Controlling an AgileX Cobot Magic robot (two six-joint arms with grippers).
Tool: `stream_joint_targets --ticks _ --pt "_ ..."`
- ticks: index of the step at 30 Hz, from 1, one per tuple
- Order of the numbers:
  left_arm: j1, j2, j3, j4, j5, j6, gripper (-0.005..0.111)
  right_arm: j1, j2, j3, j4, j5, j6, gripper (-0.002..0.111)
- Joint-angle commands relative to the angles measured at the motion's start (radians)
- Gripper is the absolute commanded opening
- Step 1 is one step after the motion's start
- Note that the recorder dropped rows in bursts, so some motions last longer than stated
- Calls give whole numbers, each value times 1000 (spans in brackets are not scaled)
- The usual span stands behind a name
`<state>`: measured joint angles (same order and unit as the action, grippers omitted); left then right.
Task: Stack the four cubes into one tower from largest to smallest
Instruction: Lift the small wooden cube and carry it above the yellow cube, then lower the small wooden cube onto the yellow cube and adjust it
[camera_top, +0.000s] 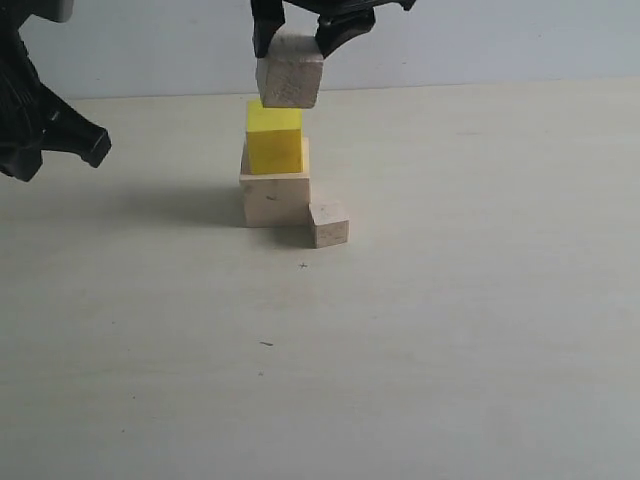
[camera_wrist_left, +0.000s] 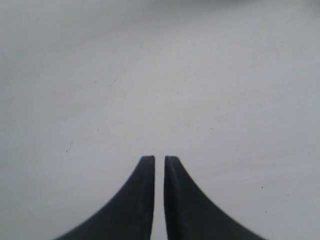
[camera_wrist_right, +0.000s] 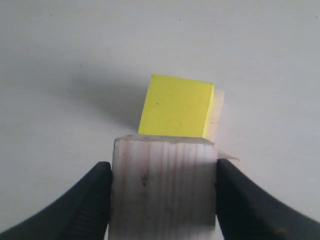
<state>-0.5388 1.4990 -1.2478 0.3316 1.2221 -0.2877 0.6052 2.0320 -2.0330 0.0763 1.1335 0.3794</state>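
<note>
The large pale wood cube rests on the table with the bright yellow cube stacked on it. The medium-small pale wood cube hangs just above the yellow one, held between the black fingers of my right gripper. In the right wrist view the held wood cube fills the jaws, with the yellow cube beyond it. The smallest pale wood cube sits on the table against the large cube's front right corner. My left gripper is shut and empty over bare table, seen at the exterior view's left edge.
The pale tabletop spreads wide in front of and to the right of the stack. A grey wall runs behind the table's back edge. The black left arm stands at the far left.
</note>
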Motion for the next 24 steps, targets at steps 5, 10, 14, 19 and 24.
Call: stream_joint_targets --ticks 5,10,14,19,24 --pt "1 -10 4 -24 -1 -48 10 0 114 -161 -9 36 40 0" --pt "1 -10 4 -53 -1 -49 10 0 177 -248 -37 58 60 0" --pt "1 -10 4 -53 -1 -49 10 0 212 -290 -76 88 68 0" --pt "1 -10 4 -53 -1 -49 10 0 246 -308 -84 88 68 0" --pt "1 -10 4 -53 -1 -49 10 0 250 -308 -76 80 68 0"
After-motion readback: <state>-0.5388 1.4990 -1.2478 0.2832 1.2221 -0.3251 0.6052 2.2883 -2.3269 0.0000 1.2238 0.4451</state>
